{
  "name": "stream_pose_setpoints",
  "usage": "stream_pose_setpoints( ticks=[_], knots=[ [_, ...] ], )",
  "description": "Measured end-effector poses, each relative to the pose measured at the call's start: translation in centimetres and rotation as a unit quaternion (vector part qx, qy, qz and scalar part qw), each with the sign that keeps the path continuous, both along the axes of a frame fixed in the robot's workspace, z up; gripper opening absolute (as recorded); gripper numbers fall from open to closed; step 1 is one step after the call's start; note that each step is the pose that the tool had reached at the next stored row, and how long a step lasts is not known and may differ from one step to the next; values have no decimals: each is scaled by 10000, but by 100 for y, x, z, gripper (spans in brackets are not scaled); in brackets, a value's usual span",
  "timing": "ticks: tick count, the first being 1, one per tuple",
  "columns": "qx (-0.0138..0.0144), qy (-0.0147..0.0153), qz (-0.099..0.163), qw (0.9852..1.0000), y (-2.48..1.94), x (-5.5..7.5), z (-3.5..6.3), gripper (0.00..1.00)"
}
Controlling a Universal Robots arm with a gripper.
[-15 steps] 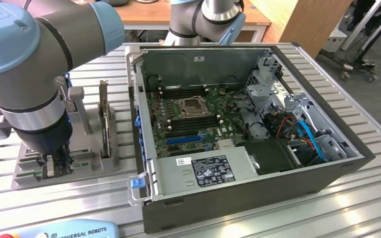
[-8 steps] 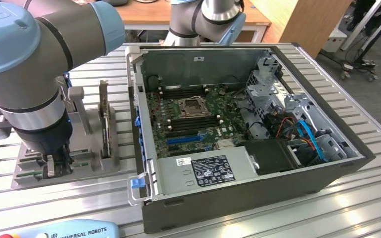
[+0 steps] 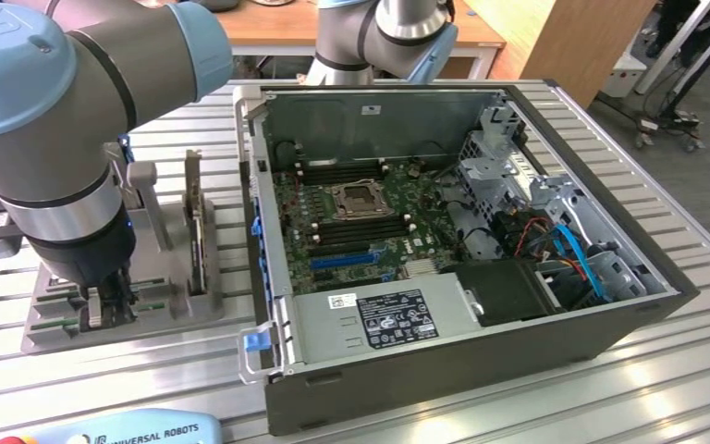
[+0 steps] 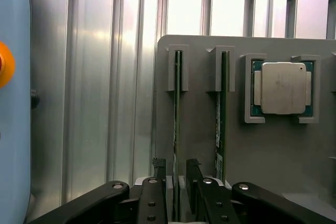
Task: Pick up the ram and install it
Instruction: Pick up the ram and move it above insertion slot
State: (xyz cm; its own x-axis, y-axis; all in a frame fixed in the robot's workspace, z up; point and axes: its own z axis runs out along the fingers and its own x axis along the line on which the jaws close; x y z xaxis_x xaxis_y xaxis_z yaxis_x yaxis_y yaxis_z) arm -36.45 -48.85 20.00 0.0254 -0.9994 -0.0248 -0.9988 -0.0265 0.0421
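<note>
Gripper (image 4: 176, 169) with its two dark fingers (image 4: 159, 167) spread apart, one on each side of the ram (image 4: 177, 119) and not closed on it; the ram stands on edge in a slot of the grey holder (image 4: 199, 140), with its middle between the fingertips; a second stick (image 4: 221, 124) stands on edge in the neighbouring slot, just beside the first; a processor (image 4: 283, 87) lies flat in a pocket of the same holder. Arm (image 3: 66, 185) with its last link vertical, wrist pointing straight down over the holder at the exterior view's left; its large blue-capped joint sits above. An expansion card (image 3: 195, 227) stands upright at the holder's side next to the computer case; the holder rests on a ribbed aluminium table (image 3: 182, 388); the open computer case (image 3: 454, 370), motherboard (image 3: 355, 217) exposed, lies just beside it, toward the exterior view's right.
</note>
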Motion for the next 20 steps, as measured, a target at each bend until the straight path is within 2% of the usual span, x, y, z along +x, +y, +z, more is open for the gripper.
stream_pose_setpoints(
  ticks=[12, 13, 20],
  knots=[
    [0, 0, 0, 10000, 1, 0, 0, 29],
    [0, 0, 0, 10000, 1, 0, 0, 21],
    [0, 0, 0, 10000, 0, 0, 0, 21]
  ],
)
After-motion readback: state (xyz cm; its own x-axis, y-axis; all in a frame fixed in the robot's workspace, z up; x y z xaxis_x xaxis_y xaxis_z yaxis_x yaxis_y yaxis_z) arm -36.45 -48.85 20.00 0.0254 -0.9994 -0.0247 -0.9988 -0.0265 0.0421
